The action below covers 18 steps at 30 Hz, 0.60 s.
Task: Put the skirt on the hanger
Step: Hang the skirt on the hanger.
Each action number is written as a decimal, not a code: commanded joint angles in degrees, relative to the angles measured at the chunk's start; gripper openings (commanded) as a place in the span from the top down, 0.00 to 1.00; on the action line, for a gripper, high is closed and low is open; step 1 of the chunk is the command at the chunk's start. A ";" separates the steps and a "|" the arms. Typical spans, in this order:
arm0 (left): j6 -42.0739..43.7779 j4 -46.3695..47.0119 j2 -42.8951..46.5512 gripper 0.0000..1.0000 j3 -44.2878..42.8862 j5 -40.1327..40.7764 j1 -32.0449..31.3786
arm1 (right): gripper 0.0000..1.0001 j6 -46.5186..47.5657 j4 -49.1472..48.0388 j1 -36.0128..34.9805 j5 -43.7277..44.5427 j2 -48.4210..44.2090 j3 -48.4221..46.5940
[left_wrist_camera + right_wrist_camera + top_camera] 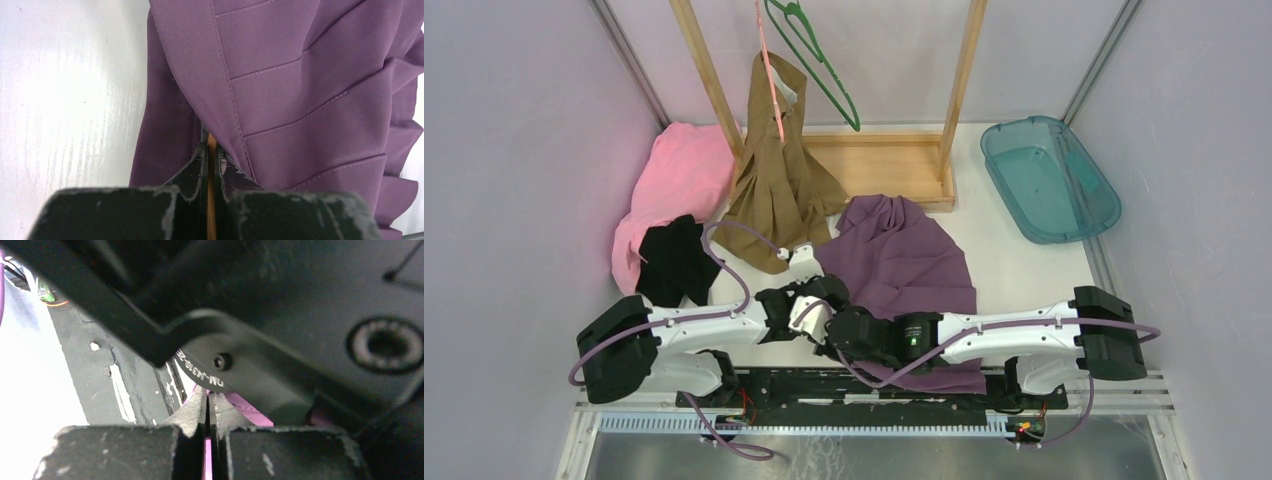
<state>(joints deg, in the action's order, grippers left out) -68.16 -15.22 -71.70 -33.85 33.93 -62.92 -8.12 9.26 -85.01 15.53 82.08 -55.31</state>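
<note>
Purple skirt partly hidden beneath both arms; right gripper closed, tips obscured

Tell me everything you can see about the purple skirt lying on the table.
The purple skirt is thin woven cloth with stitched pleats fanning from a flat waistband. It lies crumpled in a heap on the white table, mid-table, not hung up. The left gripper, shut, appears to pinch its waistband edge; the right arm crosses its near end.

Bright even light, table glare; right-wrist view dim, blurred
</note>
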 commanded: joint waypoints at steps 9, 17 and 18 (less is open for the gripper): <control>-3.95 6.26 -2.05 0.97 -0.04 0.11 -0.54 | 0.99 13.54 -18.04 -0.15 2.87 2.01 -6.14; -0.06 3.75 -1.68 0.74 -1.26 -3.78 -0.54 | 0.99 13.02 -20.70 -0.16 -0.49 4.46 -3.42; 0.80 2.85 -1.44 0.69 -1.49 -4.33 -0.51 | 0.99 12.43 -20.68 -0.15 -1.03 4.47 -2.80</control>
<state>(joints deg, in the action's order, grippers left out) -68.40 -12.97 -72.49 -32.97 30.46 -61.56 1.13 4.60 -85.43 18.57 84.36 -56.97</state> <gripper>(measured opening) 0.227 0.014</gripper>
